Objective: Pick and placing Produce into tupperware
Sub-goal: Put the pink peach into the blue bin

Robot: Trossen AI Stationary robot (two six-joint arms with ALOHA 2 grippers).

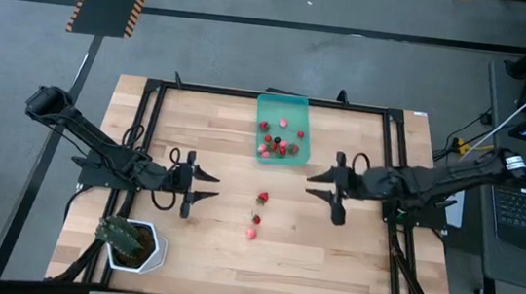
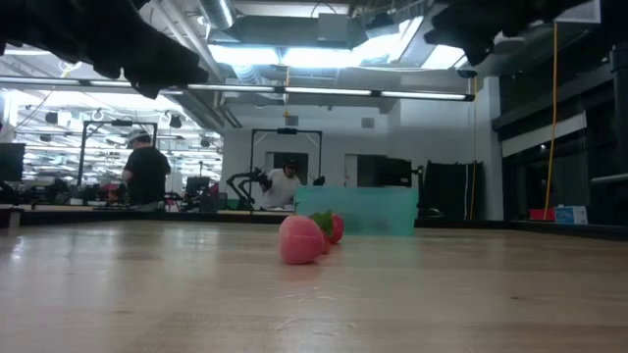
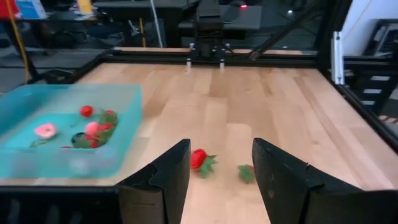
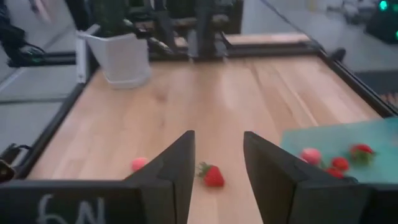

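The only writing that shows is white lettering on the right arm's wrist body, seen upside down and not readable with certainty.

At 9 o'clock on the table [image 1: 329, 262] the left gripper [image 1: 208, 186] hangs above the wood with its jaws part open and nothing between them; in the left wrist view a red strawberry [image 3: 199, 159] and a green-topped fruit [image 3: 246, 173] lie on the boards past its fingers [image 3: 166, 180], untouched. A white pot with a green plant [image 1: 135, 243] stands at 7 o'clock.

Near the table's centre three loose fruits lie in a short line: a red one with a green top [image 1: 262, 198], a small red one [image 1: 256, 219] and a pink one [image 1: 251, 233]. At 12 o'clock sits the teal tupperware [image 1: 283, 102], holding a cluster of red and pink fruits [image 1: 274, 146] toward its near end.

At 3 o'clock the right gripper [image 1: 324, 185] faces the loose fruits, its jaws apart and empty, clear of the wood.
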